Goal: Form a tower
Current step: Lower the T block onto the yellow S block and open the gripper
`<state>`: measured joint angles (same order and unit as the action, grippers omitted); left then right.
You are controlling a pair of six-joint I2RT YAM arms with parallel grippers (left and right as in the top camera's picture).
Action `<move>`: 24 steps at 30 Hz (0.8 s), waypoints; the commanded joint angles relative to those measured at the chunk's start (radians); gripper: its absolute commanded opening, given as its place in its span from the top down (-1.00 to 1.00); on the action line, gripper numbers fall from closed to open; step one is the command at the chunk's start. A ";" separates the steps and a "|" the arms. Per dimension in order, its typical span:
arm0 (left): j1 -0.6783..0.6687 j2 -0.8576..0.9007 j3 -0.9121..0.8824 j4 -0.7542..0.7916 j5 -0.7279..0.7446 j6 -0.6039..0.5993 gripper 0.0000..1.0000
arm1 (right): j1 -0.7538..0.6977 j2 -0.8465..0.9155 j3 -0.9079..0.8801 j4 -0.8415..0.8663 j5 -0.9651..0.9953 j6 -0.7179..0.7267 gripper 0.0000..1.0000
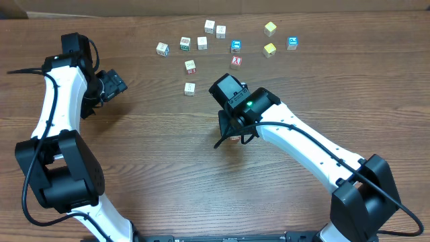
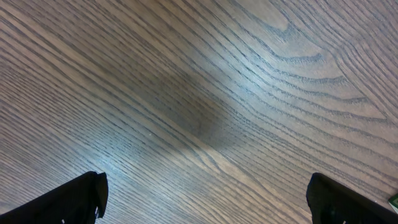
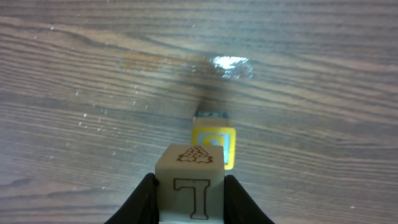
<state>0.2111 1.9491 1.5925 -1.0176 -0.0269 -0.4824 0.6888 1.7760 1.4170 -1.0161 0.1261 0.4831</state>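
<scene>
My right gripper (image 3: 189, 186) is shut on a pale wooden cube (image 3: 190, 177) with a brown outlined letter on one face and a brown cluster drawing on another. Just beyond it on the table stands the tower (image 3: 214, 142). Its yellow-bordered face shows, with a darker edge of another cube behind it. In the overhead view the right gripper (image 1: 232, 129) covers both the held cube and the tower. My left gripper (image 1: 114, 84) is open at the left of the table. Its dark fingertips (image 2: 81, 199) are wide apart over bare wood.
Several loose cubes lie at the far side of the table. Among them are a pale one (image 1: 189, 88) nearest the right arm, a red-marked one (image 1: 236, 62), a blue one (image 1: 292, 43) and a yellow one (image 1: 269, 49). A cardboard wall runs along the back edge.
</scene>
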 commanded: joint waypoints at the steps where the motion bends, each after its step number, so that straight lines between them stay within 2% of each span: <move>1: -0.002 0.005 0.014 0.001 0.001 0.008 -0.99 | 0.000 0.001 -0.004 0.005 0.056 -0.019 0.53; 24: -0.002 0.005 0.014 0.001 0.001 0.008 -0.99 | 0.000 0.007 -0.005 0.017 0.058 -0.019 0.53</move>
<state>0.2111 1.9491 1.5925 -1.0176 -0.0273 -0.4824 0.6888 1.7760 1.4170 -1.0061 0.1650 0.4694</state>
